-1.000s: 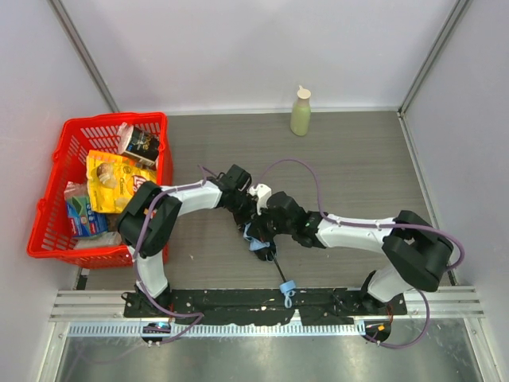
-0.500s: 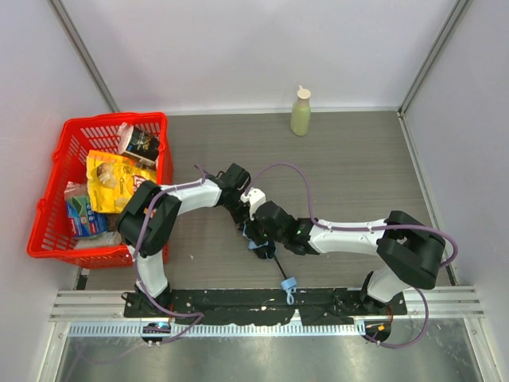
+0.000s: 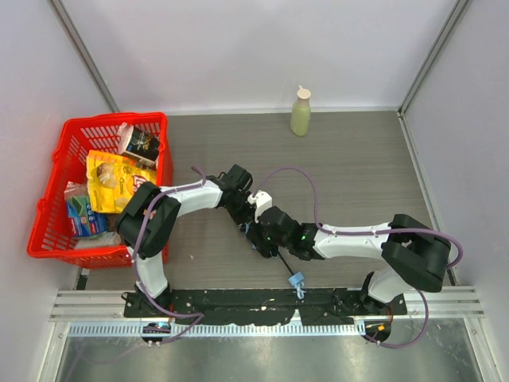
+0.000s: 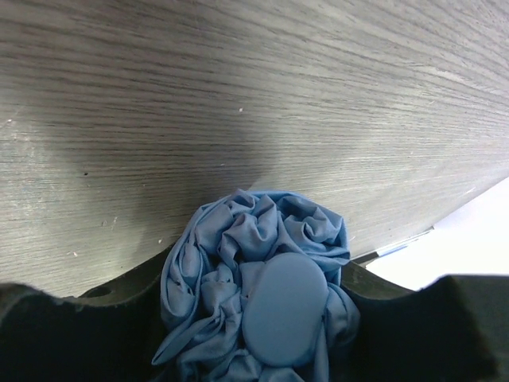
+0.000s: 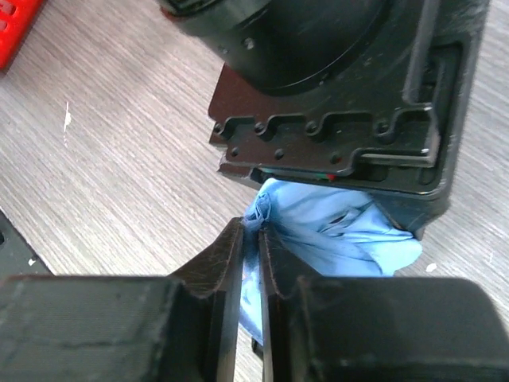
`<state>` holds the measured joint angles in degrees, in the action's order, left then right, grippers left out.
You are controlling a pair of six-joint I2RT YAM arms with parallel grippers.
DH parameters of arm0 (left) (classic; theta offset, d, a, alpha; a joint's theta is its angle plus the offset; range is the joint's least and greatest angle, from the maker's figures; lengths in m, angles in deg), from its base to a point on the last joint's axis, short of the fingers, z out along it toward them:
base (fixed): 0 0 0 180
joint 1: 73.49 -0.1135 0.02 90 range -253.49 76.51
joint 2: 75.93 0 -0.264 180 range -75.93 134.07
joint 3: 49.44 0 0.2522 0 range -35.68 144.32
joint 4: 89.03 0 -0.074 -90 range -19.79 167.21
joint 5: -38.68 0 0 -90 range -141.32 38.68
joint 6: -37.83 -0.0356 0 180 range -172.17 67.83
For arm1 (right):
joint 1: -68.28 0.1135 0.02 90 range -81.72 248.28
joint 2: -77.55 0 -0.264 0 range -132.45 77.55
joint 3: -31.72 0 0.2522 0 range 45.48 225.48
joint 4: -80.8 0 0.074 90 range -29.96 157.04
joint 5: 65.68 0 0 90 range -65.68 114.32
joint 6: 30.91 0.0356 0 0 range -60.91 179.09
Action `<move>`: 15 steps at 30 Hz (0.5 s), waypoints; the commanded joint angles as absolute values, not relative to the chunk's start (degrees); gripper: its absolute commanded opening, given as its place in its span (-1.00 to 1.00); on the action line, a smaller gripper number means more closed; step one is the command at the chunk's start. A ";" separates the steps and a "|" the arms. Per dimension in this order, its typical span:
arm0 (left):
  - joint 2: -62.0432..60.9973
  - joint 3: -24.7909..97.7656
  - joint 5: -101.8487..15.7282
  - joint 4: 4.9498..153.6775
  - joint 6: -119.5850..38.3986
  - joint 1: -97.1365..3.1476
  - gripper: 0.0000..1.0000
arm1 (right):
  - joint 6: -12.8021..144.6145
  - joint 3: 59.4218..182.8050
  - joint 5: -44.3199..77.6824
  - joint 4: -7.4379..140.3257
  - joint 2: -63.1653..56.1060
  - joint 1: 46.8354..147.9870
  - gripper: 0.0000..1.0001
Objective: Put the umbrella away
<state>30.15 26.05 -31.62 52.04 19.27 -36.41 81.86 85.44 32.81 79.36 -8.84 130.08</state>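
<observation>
The umbrella is a bunch of sky-blue fabric with an oval blue cap, lying on the grey wood-grain floor. In the top view its thin black shaft runs toward the near edge and ends in the small light-blue handle. My left gripper is shut on the fabric bundle, which fills the space between its fingers in the left wrist view. My right gripper meets it from the right. Its jaws are almost closed and pinch a fold of the blue fabric at their tips.
A red basket with snack packets stands at the left. A pale green bottle stands upright by the back wall. A black rail runs along the near edge, just below the umbrella handle.
My right arm has moved only slightly, staying against the left gripper. The umbrella handle has shifted a little right. The left arm has barely moved.
</observation>
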 commanded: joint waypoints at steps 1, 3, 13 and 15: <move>36.75 21.89 -43.06 45.30 19.20 -33.86 -1.00 | 83.96 85.91 26.27 72.31 -10.96 132.01 -0.60; 36.57 20.58 -42.53 48.98 18.23 -33.86 -1.00 | 84.93 85.12 23.03 73.62 -10.60 132.01 -0.46; 34.81 16.53 -41.39 58.14 16.30 -33.77 -1.00 | 85.02 88.53 21.96 65.22 -3.67 132.01 -0.27; 34.99 16.44 -41.04 59.01 16.12 -33.77 -1.00 | 85.80 90.29 19.23 62.83 -0.68 132.01 -0.26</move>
<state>28.54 21.11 -30.59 61.83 19.81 -34.60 84.83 85.01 23.26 67.23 -7.11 131.94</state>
